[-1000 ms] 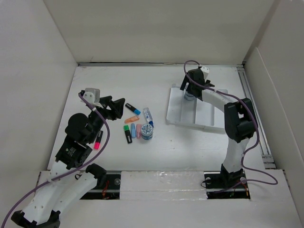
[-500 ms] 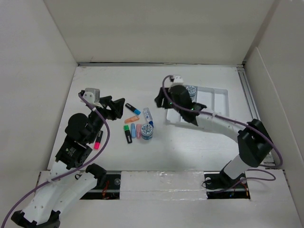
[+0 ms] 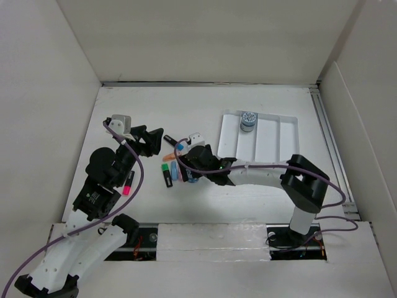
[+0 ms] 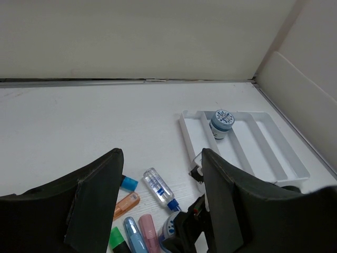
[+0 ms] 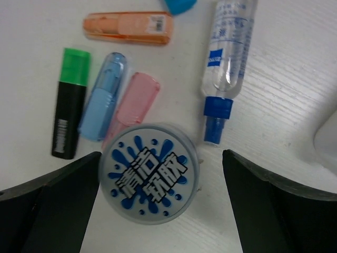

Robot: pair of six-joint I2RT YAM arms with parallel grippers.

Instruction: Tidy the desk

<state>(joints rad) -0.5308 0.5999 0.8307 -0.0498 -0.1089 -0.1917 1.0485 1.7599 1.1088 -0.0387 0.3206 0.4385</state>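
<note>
The white desk [image 3: 186, 112] carries a cluster of small items left of centre. My right gripper [image 5: 160, 163] is open and hovers right over a round grey tin with a blue splash lid [image 5: 149, 181], one finger on each side and neither touching it. In the top view the right gripper [image 3: 188, 166] covers most of that tin. Around the tin lie a clear bottle with a blue cap [image 5: 226, 52], pink [image 5: 131, 103], light blue [image 5: 102, 97], green-black [image 5: 69, 103] and orange [image 5: 128, 27] markers. My left gripper [image 3: 155, 138] is open and empty, just left of the cluster.
A white compartmented tray [image 3: 273, 139] sits at the back right with a second round tin [image 3: 249, 121] in its second slot from the left. A pink-black marker [image 3: 128, 183] lies beside the left arm. A metal rail [image 3: 332, 149] runs along the right edge.
My right arm left the tin in the tray and swung left and nearer, stopping open over the tin in the cluster. The left arm has not moved.
</note>
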